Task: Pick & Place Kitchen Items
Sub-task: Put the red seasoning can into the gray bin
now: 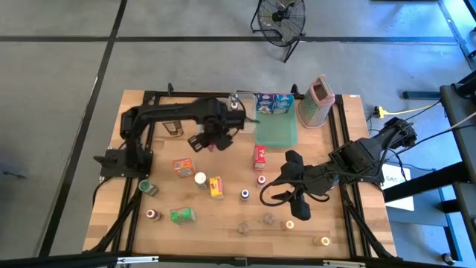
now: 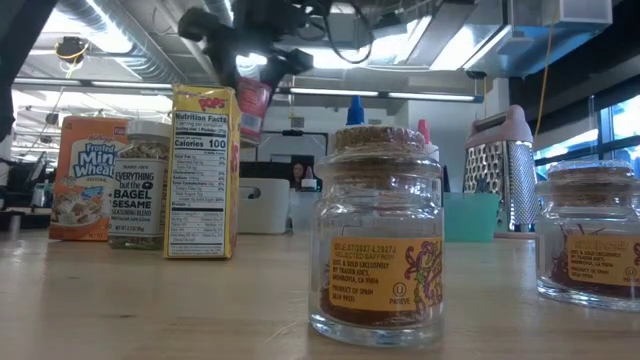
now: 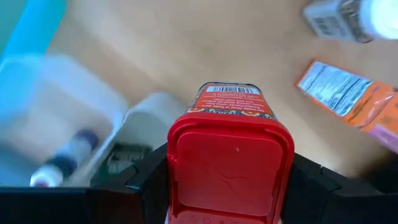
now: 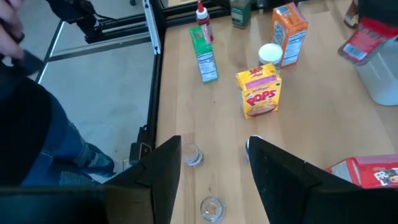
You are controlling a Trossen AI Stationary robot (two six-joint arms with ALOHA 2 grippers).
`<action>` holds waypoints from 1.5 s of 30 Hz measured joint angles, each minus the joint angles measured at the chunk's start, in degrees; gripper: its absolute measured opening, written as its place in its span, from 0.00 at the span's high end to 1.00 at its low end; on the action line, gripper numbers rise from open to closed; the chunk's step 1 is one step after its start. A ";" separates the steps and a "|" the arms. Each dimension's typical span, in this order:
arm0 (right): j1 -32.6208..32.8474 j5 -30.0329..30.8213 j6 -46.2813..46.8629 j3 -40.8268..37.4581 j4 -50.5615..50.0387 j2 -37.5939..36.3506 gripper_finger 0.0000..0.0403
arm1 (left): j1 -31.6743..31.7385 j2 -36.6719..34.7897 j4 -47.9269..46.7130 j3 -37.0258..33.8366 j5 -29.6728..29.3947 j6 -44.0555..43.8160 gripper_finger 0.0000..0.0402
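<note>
yellow pops box [image 4: 260, 91] beyond open hand [image 4: 214, 163]

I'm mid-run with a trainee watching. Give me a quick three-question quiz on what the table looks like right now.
1. True or false: the left gripper is shut on a red-lidded tin.
2. Which item stands nearest the yellow Pops box? A) the white-capped jar B) the box grater C) the green box
3. Fill in: the right gripper hovers with its fingers ____ and holds nothing.

Key: 1 true, the tin is clamped between the fingers and lifted off the table. 2 A, the jar sits right beside the box. 3 open, with table and small glass jars showing between the fingers in the right wrist view.
</note>
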 joint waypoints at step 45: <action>-8.96 -7.87 -19.39 0.00 -10.10 -0.17 0.53 | 24.04 7.38 1.26 -0.07 9.24 -24.11 0.45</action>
